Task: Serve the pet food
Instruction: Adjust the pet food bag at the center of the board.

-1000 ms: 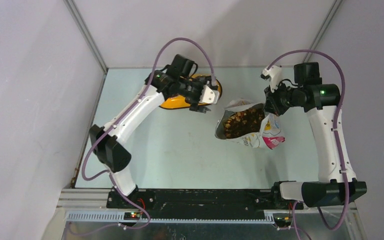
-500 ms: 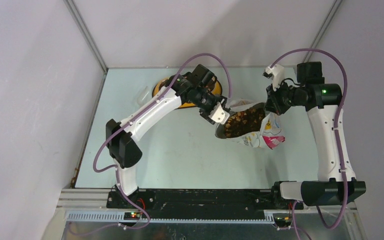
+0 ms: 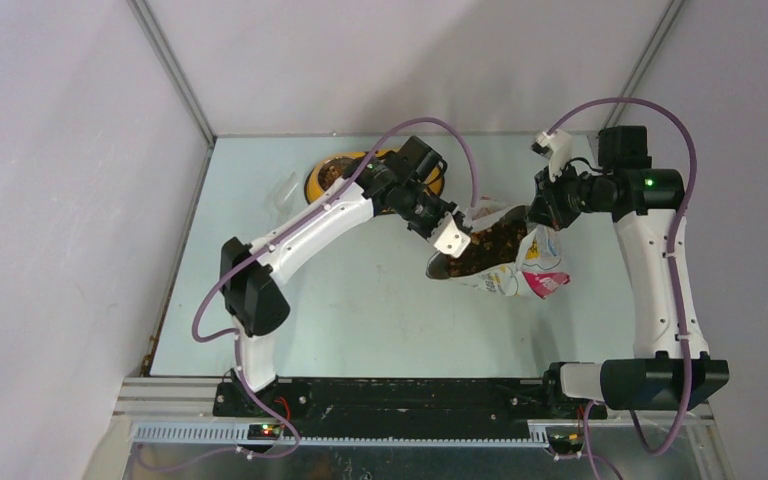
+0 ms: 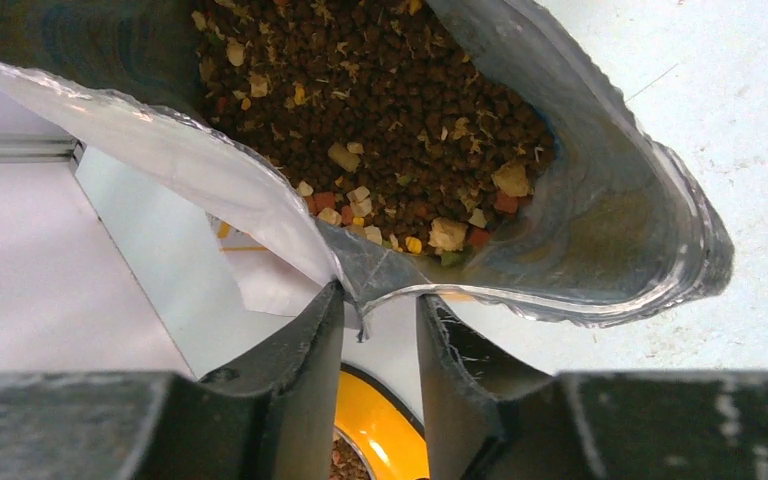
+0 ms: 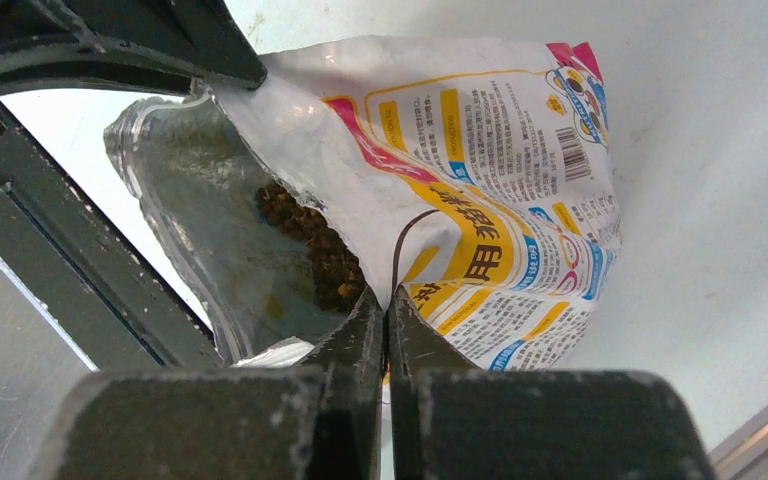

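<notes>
A crinkly yellow-white foil bag lies open on the table, with brown pet food showing in its mouth. My left gripper is at the back-left rim of that mouth. In the left wrist view its jaws stand a little apart, with a fold of the silver rim dipping between the tips, and kibble lies just beyond. On the far right side, my right gripper is shut on the bag's edge. The right wrist view shows those fingers pinching the printed foil.
The yellow double bowl sits behind the left arm at the back, with some kibble in a cup; its rim shows under the left jaws. A clear plastic scoop lies left of the bowl. Walls stand close on both sides.
My left arm has swung right from over the yellow bowl to the bag's mouth, and its jaws have narrowed around the rim. The right gripper has kept its hold.
</notes>
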`<move>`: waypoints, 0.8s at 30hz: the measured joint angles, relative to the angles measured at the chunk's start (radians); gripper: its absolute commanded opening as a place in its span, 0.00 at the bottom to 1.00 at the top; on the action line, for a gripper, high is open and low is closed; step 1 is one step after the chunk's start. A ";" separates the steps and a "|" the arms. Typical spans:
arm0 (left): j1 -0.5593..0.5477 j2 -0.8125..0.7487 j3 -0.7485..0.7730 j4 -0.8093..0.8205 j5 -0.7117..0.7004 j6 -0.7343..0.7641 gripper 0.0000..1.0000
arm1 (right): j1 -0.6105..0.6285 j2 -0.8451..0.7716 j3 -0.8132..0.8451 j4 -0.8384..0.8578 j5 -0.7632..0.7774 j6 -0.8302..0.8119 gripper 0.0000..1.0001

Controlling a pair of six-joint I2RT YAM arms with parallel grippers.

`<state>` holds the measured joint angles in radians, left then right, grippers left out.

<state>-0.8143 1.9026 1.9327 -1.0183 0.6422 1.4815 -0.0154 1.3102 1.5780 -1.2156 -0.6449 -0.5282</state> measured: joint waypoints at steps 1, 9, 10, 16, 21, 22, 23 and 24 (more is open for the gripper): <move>-0.004 0.002 0.001 0.005 -0.007 -0.007 0.24 | -0.004 0.000 -0.003 0.002 -0.006 -0.001 0.00; -0.021 0.010 0.009 0.047 -0.056 -0.079 0.00 | -0.018 0.000 -0.012 0.018 -0.022 -0.004 0.00; -0.022 0.010 0.009 0.054 -0.060 -0.096 0.00 | -0.019 0.000 -0.012 0.019 -0.021 -0.004 0.00; -0.013 0.010 0.009 0.165 -0.112 -0.298 0.00 | -0.027 -0.001 -0.010 0.034 -0.013 -0.012 0.53; 0.021 0.051 0.078 0.249 -0.132 -0.492 0.00 | -0.027 -0.033 0.014 0.043 0.000 -0.027 0.95; 0.029 0.065 0.101 0.260 -0.135 -0.523 0.00 | -0.027 -0.045 0.019 0.043 0.010 -0.027 0.98; 0.037 0.082 0.124 0.273 -0.139 -0.557 0.00 | -0.027 -0.055 0.024 0.042 0.020 -0.028 0.99; 0.045 0.100 0.146 0.286 -0.143 -0.594 0.00 | -0.026 -0.068 0.031 0.040 0.032 -0.029 0.99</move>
<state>-0.7689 2.0022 2.0789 -0.7322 0.4995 0.8875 -0.0418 1.2419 1.6085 -1.1751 -0.6132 -0.5575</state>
